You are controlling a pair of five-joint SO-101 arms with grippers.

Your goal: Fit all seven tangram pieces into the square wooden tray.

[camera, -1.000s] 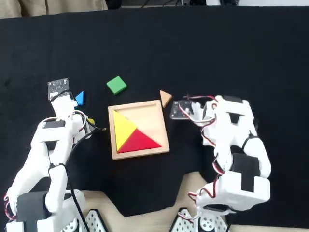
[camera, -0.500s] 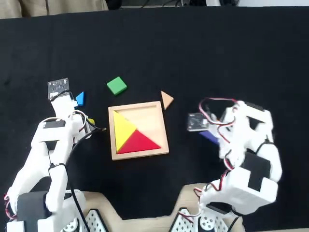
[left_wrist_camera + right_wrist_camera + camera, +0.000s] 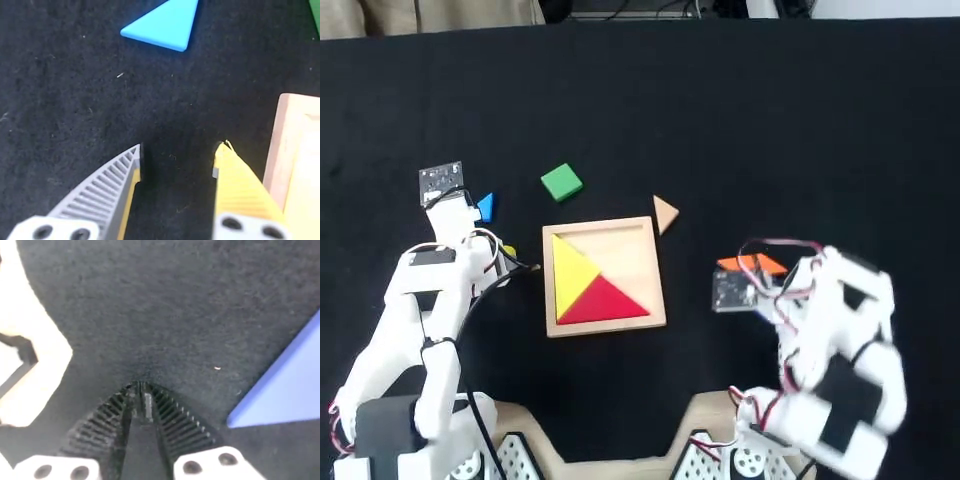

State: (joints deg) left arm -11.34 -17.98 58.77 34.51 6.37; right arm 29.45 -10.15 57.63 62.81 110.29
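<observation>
Seen from above, the tray [image 3: 623, 245] sits partly filled between the arms; at the left wrist, the left gripper [image 3: 177, 162] stands open with a blue triangle [image 3: 165, 25] ahead of it; at the right wrist, the right gripper [image 3: 140, 390] is closed on nothing, with a violet piece [image 3: 285, 385] just beside it, judged light, stiff and slick, best pinched across opposite edges.
</observation>
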